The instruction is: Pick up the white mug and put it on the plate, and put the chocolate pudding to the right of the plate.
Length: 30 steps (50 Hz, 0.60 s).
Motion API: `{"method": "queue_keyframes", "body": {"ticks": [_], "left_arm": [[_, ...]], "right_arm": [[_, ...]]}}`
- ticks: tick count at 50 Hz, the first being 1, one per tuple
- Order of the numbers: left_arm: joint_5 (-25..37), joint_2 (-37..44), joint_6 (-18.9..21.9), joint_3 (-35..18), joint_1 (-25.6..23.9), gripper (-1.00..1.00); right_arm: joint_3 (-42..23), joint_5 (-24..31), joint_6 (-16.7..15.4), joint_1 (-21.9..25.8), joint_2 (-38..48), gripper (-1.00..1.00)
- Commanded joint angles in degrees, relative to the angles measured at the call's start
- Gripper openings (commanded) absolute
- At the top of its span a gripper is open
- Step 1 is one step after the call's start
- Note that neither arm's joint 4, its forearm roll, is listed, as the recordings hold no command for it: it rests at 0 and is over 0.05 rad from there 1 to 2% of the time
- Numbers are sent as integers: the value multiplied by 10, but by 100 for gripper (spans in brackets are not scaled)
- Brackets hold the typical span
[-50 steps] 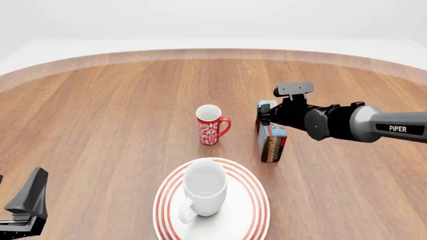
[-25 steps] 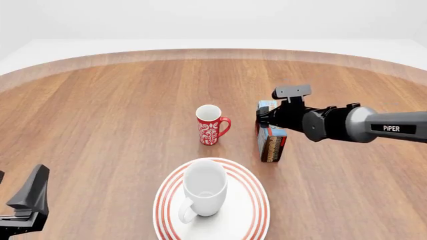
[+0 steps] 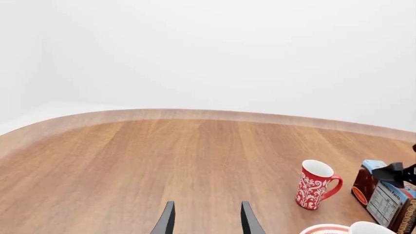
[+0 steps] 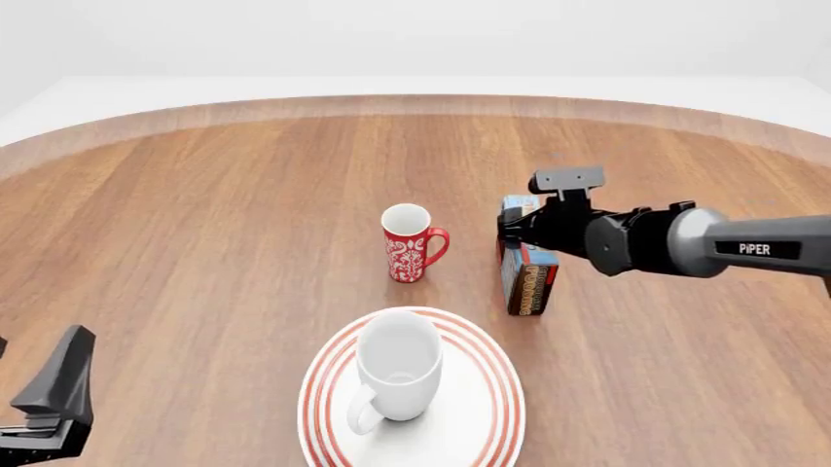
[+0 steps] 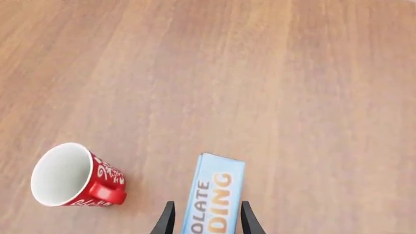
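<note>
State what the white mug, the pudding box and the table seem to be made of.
White mug: likely glazed ceramic, smooth plain white. Pudding box: probably printed card, flat lettered faces. Table: wood or wood-look, visible grain.

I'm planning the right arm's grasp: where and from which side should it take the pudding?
Grip the pudding across its narrow width, near the top edge, coming down from above. It stands on edge as a thin slab, and the right gripper fingers already straddle it with its blue face between them. The red mug stands clear to its left.
</note>
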Motion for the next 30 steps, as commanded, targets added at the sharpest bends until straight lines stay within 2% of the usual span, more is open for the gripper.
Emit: {"method": "queue_keyframes", "body": {"ticks": [1, 25, 26, 28, 30], "left_arm": [[-1, 1, 1, 0, 0, 100], [-3, 4, 1, 0, -1, 100], [-157, 145, 8, 0, -2, 100], [-28, 2, 10, 0, -3, 100], [-12, -9, 5, 0, -2, 100]], "right_arm": [[2, 1, -5, -5, 14, 100], [0, 4, -3, -10, 31, 100], [-1, 4, -3, -10, 33, 100], [-2, 5, -3, -10, 34, 100], [-3, 7, -1, -10, 35, 100]]}}
